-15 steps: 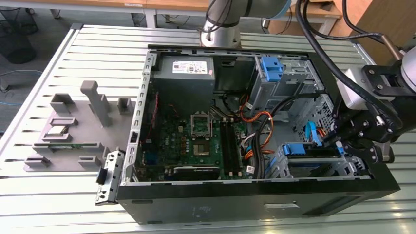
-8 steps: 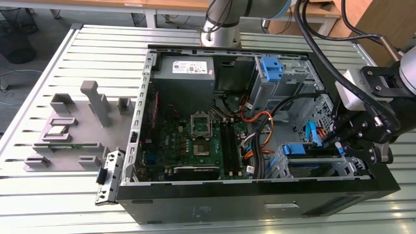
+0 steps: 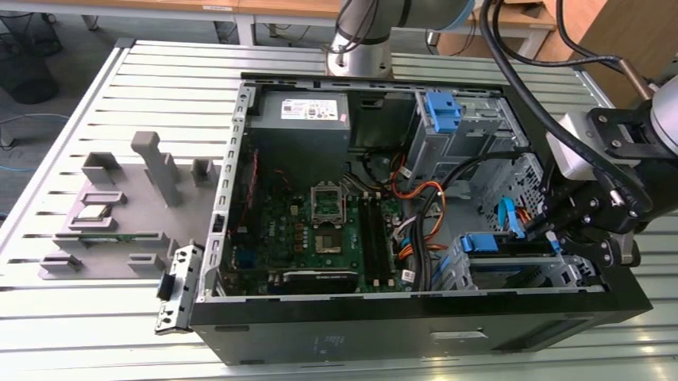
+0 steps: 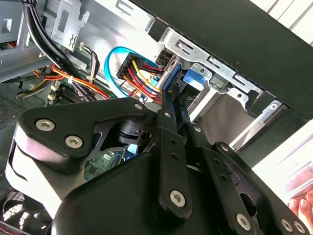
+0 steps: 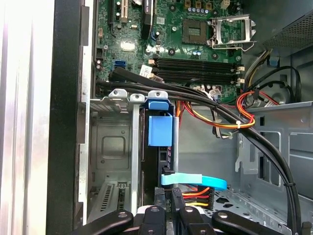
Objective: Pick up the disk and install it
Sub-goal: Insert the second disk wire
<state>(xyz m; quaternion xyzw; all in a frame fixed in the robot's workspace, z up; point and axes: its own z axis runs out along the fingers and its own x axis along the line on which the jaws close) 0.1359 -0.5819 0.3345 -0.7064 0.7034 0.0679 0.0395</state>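
Open computer case, green motherboard (image 5: pixel 195 44) with empty processor socket (image 5: pixel 234 32), metal drive cage (image 5: pixel 115 152) beside the motherboard, the disk (image 5: pixel 160 129) with its blue caddy tab standing edge-on in the cage, black end effector (image 5: pixel 168 208) just beside the disk, fingers close together, light-blue flat cable (image 5: pixel 195 181) and red-orange-yellow wires (image 5: pixel 230 117) near the disk.

Open PC case (image 3: pixel 317 337), black, lying on the slatted counter (image 3: pixel 159 87), tool at its drive-bay end. Motherboard (image 3: pixel 317 230), green, inside, well away from the tool; empty CPU socket (image 5: pixel 234 30) and RAM slots (image 5: pixel 195 68) beyond the bays. Power supply (image 3: pixel 302 119), grey, at the far corner. Cable bundle (image 5: pixel 215 117), black with orange-red-yellow wires, just ahead of the tool. Grey fixtures (image 3: pixel 127 206) on the counter, far side from the tool.
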